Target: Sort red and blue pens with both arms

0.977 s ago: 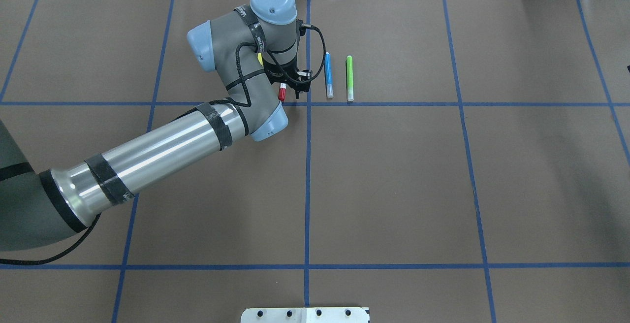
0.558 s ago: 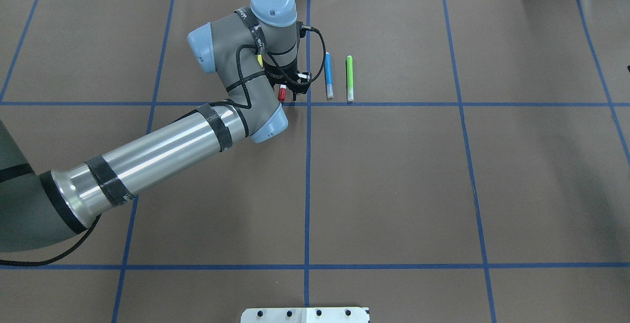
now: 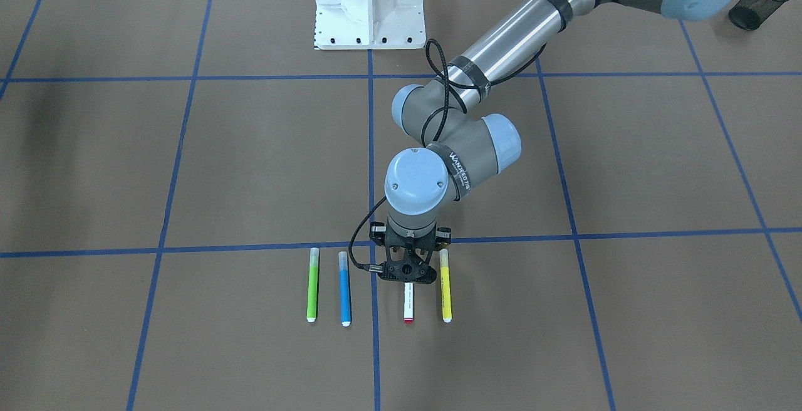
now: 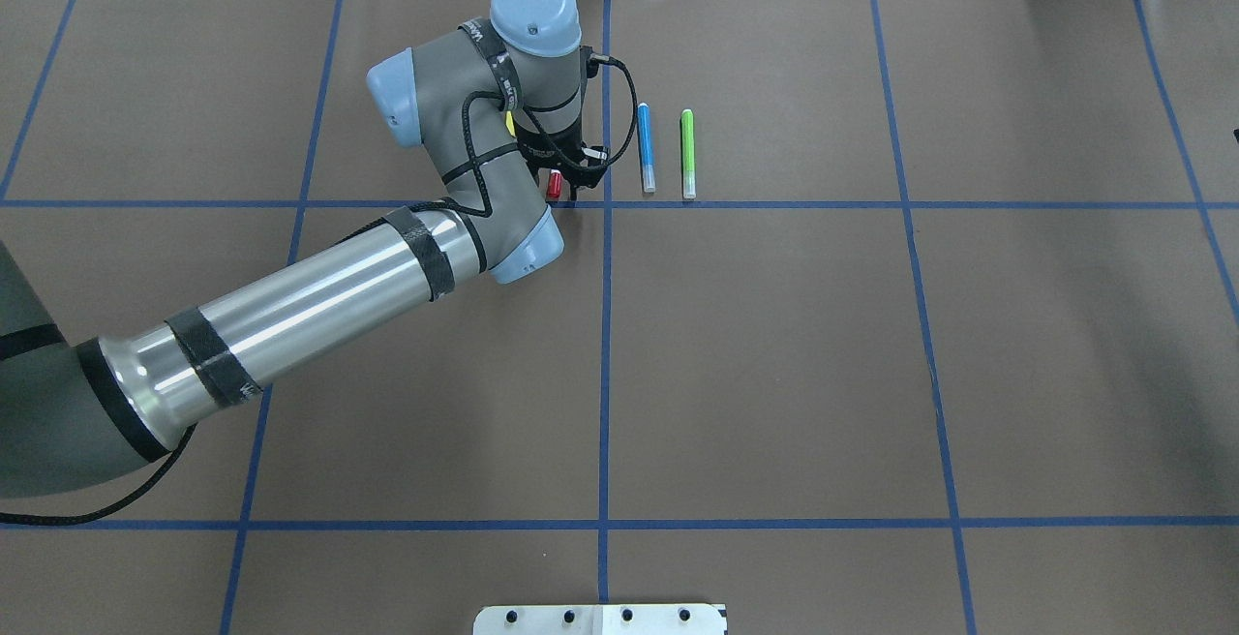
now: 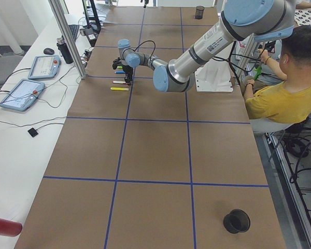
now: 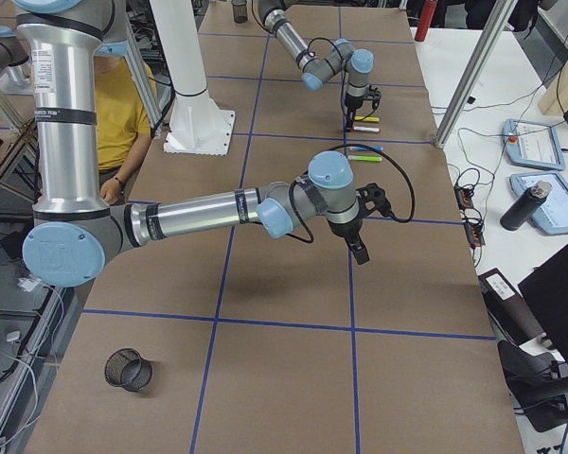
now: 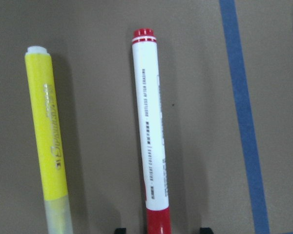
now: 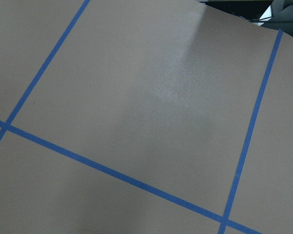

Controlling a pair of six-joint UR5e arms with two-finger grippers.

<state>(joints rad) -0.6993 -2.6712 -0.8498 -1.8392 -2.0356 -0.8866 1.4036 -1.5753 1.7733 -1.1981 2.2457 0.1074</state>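
Going by the front camera, left to right: the green marker (image 3: 312, 286) comes first on the brown table (image 3: 188, 160), then the blue pen (image 3: 344, 289) just beside it. They lie parallel, and the blue pen's clear cap end is toward the robot. Next there's a blue tape line (image 3: 373, 336), and right after it the red pen (image 3: 408, 301), white barrel flat on the table, cap end tucked under the left end effector (image 3: 407, 276). That end effector points straight down and it's spread open. On the wrist cam the two black fingertips (image 7: 120, 229) sit either side of the red cap with a gap on both sides, so it's got hold of nothing. The yellow marker (image 3: 445, 289) lies just beside the red pen. The right end effector (image 6: 361, 252) hangs over the table well apart from the pens. It only shows from the side, so I can't tell how far open it is.
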